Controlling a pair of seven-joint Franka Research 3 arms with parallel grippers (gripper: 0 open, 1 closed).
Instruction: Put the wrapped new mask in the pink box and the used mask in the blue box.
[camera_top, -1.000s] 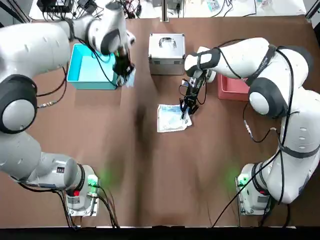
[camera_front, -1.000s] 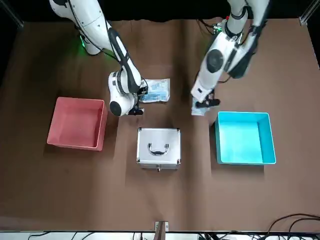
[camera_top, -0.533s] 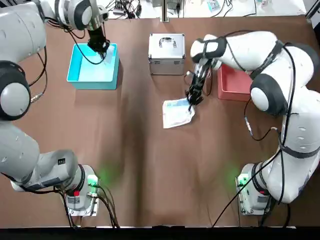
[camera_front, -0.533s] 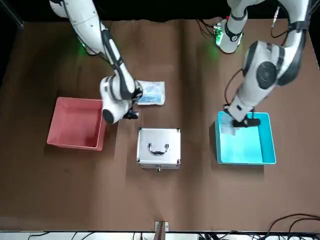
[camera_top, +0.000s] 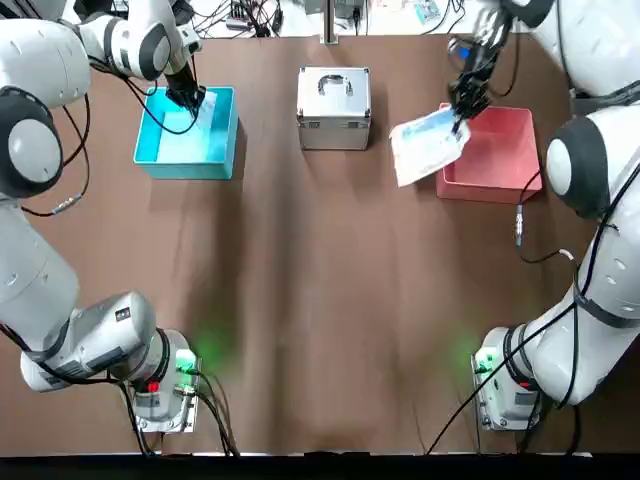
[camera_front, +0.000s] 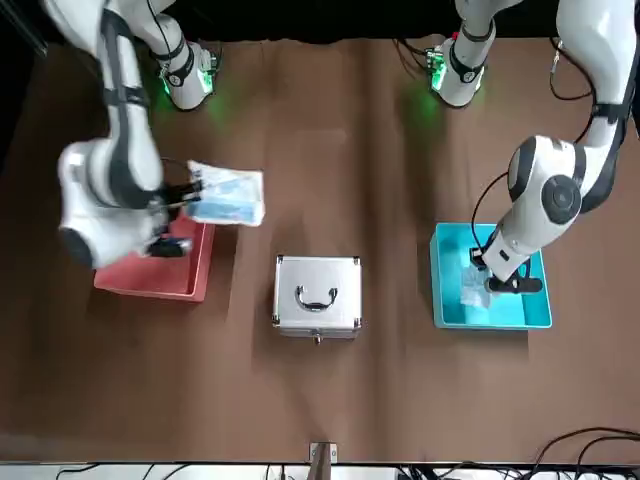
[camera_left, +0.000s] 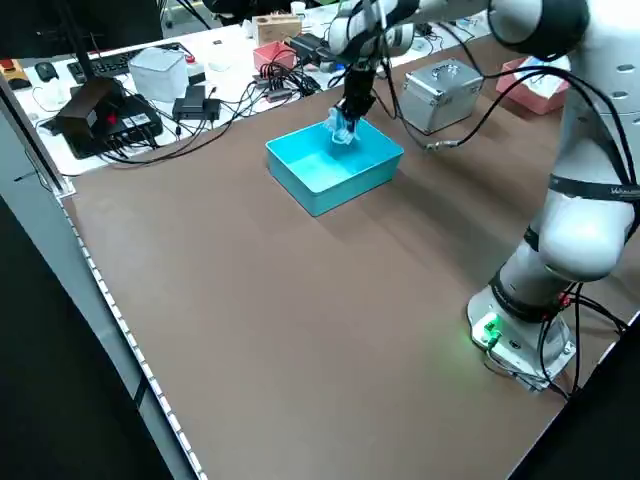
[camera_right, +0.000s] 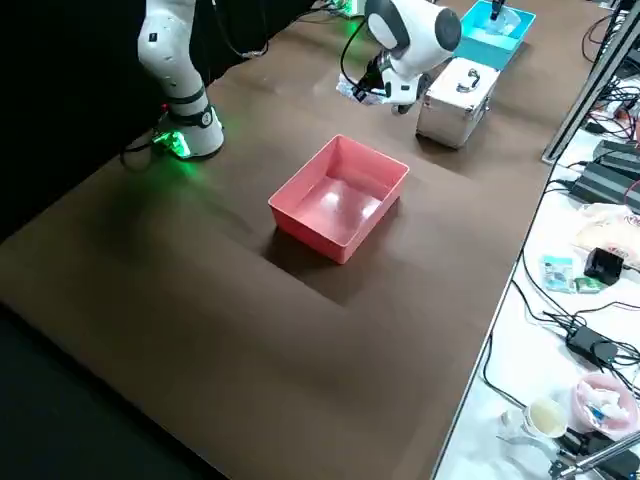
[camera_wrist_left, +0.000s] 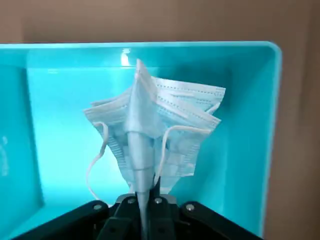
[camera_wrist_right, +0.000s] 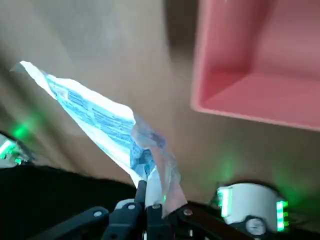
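Your left gripper (camera_wrist_left: 145, 200) has the used mask (camera_wrist_left: 150, 135) pinched between its fingers, right over the blue box (camera_wrist_left: 272, 100): only the release looks left there! Across the counter (camera_top: 320, 330), your right gripper (camera_wrist_right: 150, 197) grips the wrapped new mask (camera_wrist_right: 100, 115) by one end, the pink box (camera_wrist_right: 220, 112) just beside it. Neither mask is dropped yet; shift right, lower, let go!

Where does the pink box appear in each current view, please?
Top view: pink box, upper right.
Front view: pink box, left.
Left side view: pink box, upper right.
Right side view: pink box, near centre.
Left wrist view: absent.
Right wrist view: pink box, upper right.
Landmark outside the wrist views: silver case.
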